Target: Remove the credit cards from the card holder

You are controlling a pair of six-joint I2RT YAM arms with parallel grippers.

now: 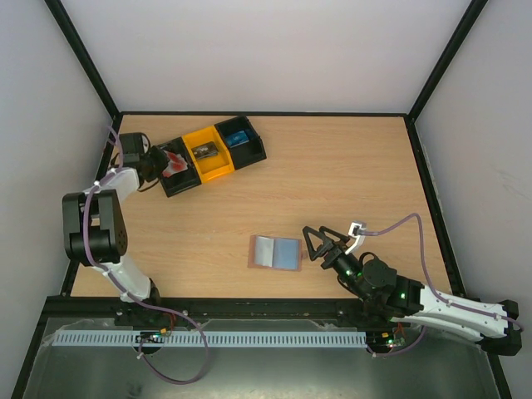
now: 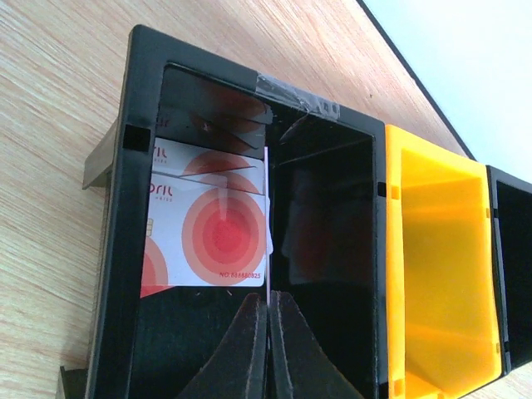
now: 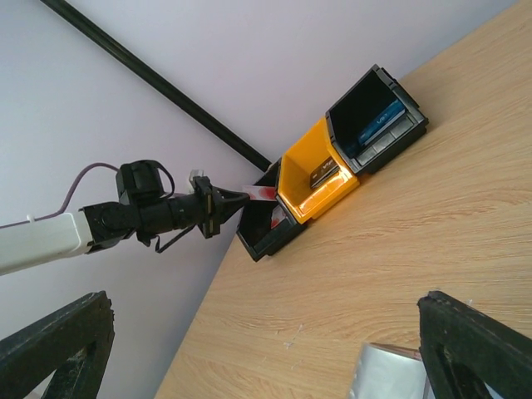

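At the far left, the left gripper (image 2: 268,303) is closed on a credit card (image 3: 259,193), the thin edge between its fingers, and holds it over the black bin (image 2: 125,208), where other cards (image 2: 208,233) lie. The card holder (image 1: 275,252) is well apart from it. It lies opened flat near the middle of the surface (image 1: 349,166), pale inside up, with its long axis about left to right in the top view. Just beside its right short edge is the right gripper (image 1: 307,244), jaws spread wide and empty, pointing slantwise past the holder toward the bins. So the right arm is clearly the nearer one – I judge the next reach belongs to it, a short move to the left. Whether a card remains inside the holder I cannot tell.
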